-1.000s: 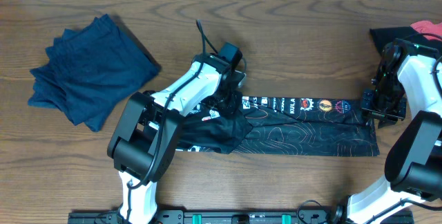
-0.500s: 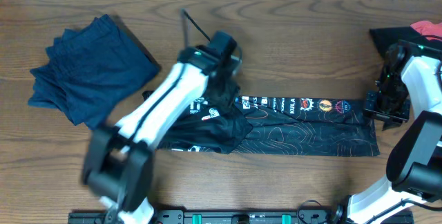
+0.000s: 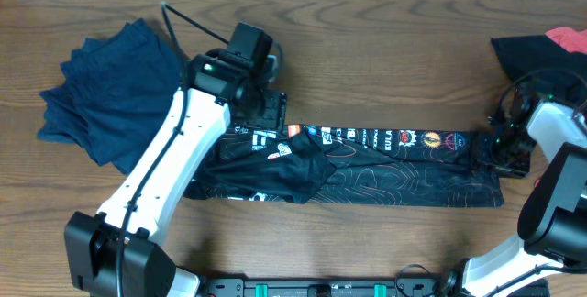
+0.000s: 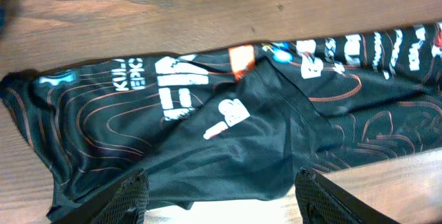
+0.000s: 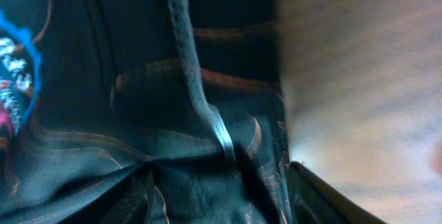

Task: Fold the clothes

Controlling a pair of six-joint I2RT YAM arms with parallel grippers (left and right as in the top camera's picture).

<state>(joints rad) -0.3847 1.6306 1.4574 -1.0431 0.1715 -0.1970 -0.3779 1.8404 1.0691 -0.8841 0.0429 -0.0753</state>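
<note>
The clothes in play are a black jersey [image 3: 394, 173] with orange contour lines and white lettering, lying as a long strip across the table, its left part folded over in a flap [image 4: 228, 148]. My left gripper [image 3: 270, 116] hovers over the jersey's upper left edge. In the left wrist view the left gripper [image 4: 224, 198] is open, with only cloth and table below. My right gripper [image 3: 503, 148] sits at the jersey's right end. In the right wrist view the right gripper [image 5: 221, 200] has its jaws apart, with bunched jersey cloth [image 5: 138, 92] lying between them.
A pile of navy garments [image 3: 115, 91] lies at the back left. A black garment [image 3: 518, 51] and a red one [image 3: 569, 36] sit at the back right corner. Bare wood table [image 3: 385, 68] stretches behind the jersey and along the front edge.
My left arm has swung left and back from the jersey's middle, its jaws opened, leaving the flap lying. The right gripper's jaws have widened at the right end.
</note>
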